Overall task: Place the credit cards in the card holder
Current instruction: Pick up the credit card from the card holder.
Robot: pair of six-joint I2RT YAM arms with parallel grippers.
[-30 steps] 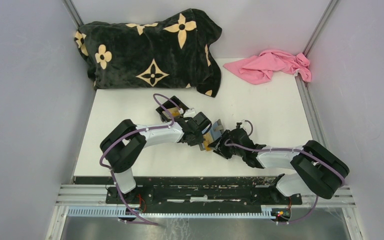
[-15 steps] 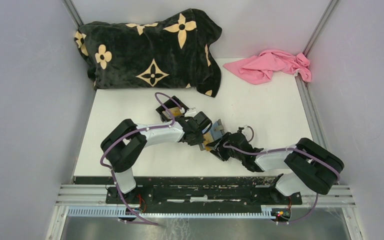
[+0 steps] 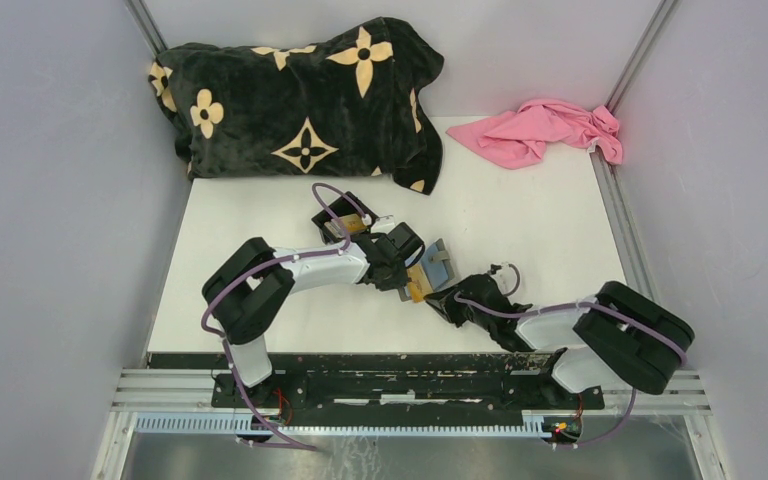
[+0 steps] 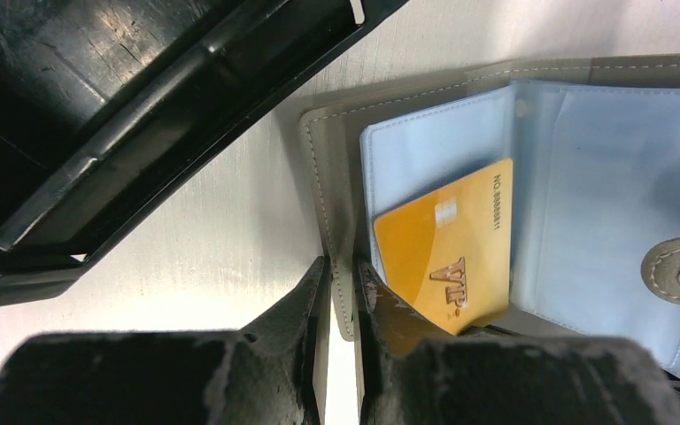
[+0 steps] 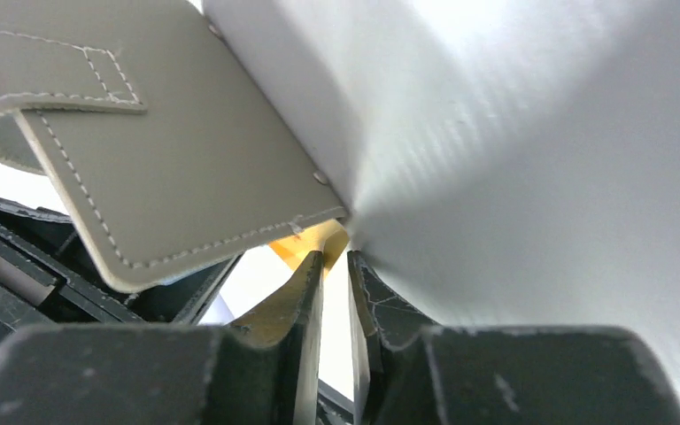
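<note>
The left pincer [image 4: 341,273] is pinching the floppy wallet [image 4: 328,168] by its edge at the middle of the bench [image 3: 260,240], while the right pincer [image 5: 334,259], narrow, grip unclear, is flanking the free corner of the stiff, slick gold card [image 4: 447,243] half-tucked inside.

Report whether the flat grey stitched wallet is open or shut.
Open: the wallet shows its pale blue inner sleeves, with a gold plastic card tilted across them.

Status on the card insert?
Left gripper shut on card holder edge, holder open. Gold card partway into blue sleeves, tilted. Right gripper tips at card's free end, grip unclear. Black box beside, not blocking.
</note>
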